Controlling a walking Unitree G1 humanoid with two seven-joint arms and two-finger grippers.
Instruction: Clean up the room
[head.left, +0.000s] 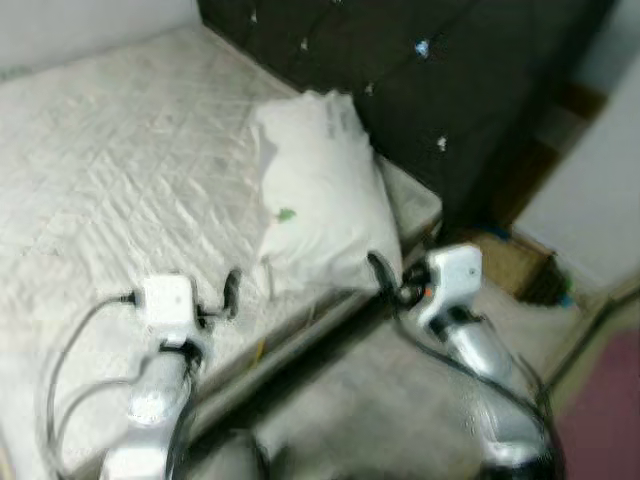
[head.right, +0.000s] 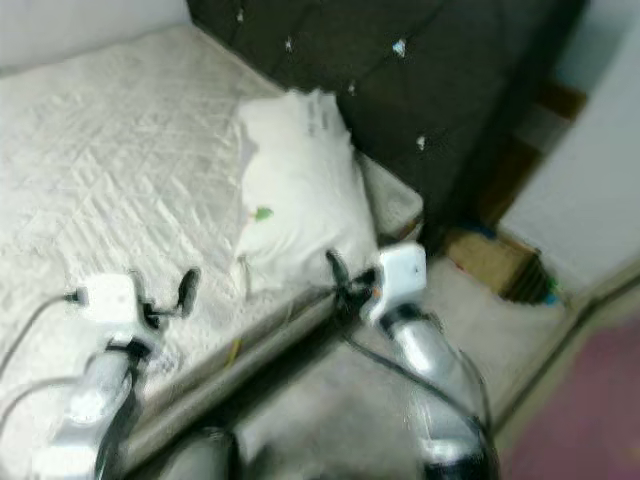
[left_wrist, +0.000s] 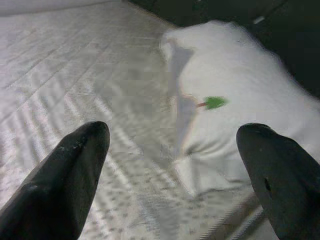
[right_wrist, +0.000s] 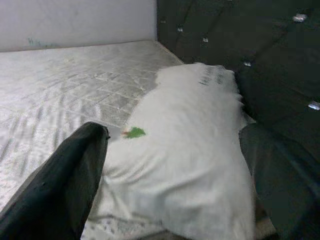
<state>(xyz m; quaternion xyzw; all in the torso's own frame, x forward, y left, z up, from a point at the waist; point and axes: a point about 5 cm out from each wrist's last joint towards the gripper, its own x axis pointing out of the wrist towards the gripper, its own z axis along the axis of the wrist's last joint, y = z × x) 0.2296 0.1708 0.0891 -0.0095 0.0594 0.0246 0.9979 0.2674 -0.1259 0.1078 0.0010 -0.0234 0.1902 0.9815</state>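
Note:
A white pillow (head.left: 320, 190) with a small green mark (head.left: 287, 214) lies on the quilted white mattress (head.left: 110, 170), against the dark tufted headboard (head.left: 440, 80). My left gripper (head.left: 232, 293) hovers over the mattress just short of the pillow's near left corner; it is open, with the pillow (left_wrist: 235, 100) ahead between its fingers. At the bed's edge, my right gripper (head.left: 382, 275) sits by the pillow's near right corner. It is open too, and the pillow (right_wrist: 190, 150) lies straight ahead of it. Neither holds anything.
A brown box (head.left: 510, 262) stands on the floor right of the bed, beside a white panel (head.left: 590, 200). Grey floor (head.left: 350, 400) runs along the bed's side, with a reddish rug (head.left: 605, 420) at the far right. The picture is blurred.

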